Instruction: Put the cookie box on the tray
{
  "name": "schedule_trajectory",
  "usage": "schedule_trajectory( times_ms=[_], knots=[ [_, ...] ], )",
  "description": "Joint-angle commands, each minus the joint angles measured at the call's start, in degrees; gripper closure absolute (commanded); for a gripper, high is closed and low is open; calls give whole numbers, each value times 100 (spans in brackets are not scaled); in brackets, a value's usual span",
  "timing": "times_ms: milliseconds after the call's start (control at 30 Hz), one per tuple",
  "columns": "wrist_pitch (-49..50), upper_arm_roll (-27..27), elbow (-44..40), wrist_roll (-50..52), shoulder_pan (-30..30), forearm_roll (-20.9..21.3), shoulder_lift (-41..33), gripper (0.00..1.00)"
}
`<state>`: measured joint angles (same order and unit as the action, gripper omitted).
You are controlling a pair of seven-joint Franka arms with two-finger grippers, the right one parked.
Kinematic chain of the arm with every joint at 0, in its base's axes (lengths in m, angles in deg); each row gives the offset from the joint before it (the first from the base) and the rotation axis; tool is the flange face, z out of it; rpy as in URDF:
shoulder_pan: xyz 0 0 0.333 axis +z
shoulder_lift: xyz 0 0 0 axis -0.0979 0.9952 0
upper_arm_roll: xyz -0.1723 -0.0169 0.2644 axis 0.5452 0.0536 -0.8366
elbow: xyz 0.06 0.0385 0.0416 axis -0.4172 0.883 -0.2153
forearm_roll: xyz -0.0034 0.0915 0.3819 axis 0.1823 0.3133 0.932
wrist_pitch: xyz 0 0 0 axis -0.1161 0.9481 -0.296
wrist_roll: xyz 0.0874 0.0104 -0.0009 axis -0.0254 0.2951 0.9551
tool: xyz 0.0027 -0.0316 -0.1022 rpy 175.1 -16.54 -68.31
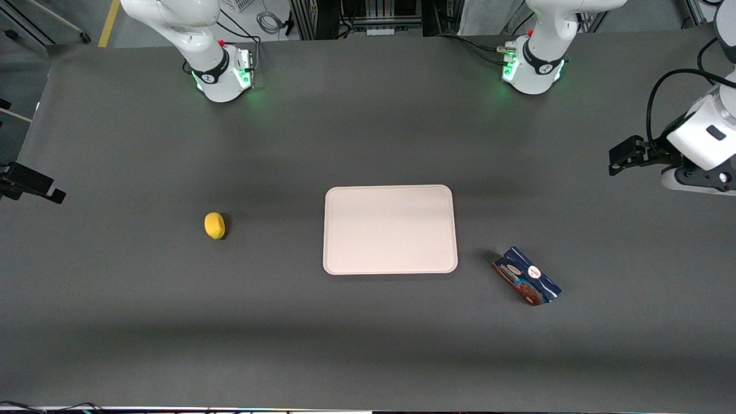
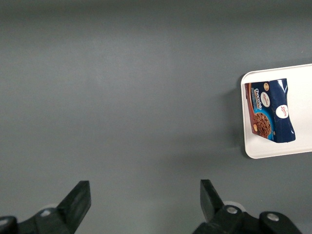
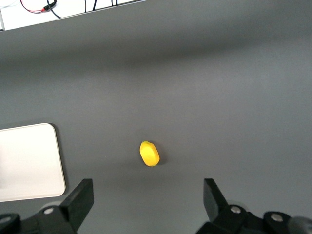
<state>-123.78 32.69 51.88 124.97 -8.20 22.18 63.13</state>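
Observation:
The cookie box (image 1: 526, 276) is a dark-blue carton with cookie pictures. It rests on the grey table beside the tray (image 1: 391, 230), toward the working arm's end and slightly nearer the front camera, apart from the rim. The tray is pale, flat and bare. My gripper (image 1: 624, 158) hangs at the working arm's end of the table, well away from the box and farther from the front camera. In the left wrist view my gripper (image 2: 145, 187) is open over bare table, and the cookie box (image 2: 271, 111) shows against the tray (image 2: 273, 148).
A small yellow lemon-shaped object (image 1: 214, 225) lies on the table toward the parked arm's end, level with the tray; the right wrist view shows the lemon-shaped object (image 3: 149, 153) and a tray corner (image 3: 29, 161). Both arm bases (image 1: 221, 77) stand along the table's back edge.

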Motion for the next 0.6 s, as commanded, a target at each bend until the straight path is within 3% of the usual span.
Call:
schedule_trajectory(
  times_ms=[0,367,567],
  knots=[
    [-67,-15,67,166,-41,229,6,0],
    [-515,-15,155,245,-41,247,252,0],
    [-752,-15,233,253,-41,519,331,0]
  ],
)
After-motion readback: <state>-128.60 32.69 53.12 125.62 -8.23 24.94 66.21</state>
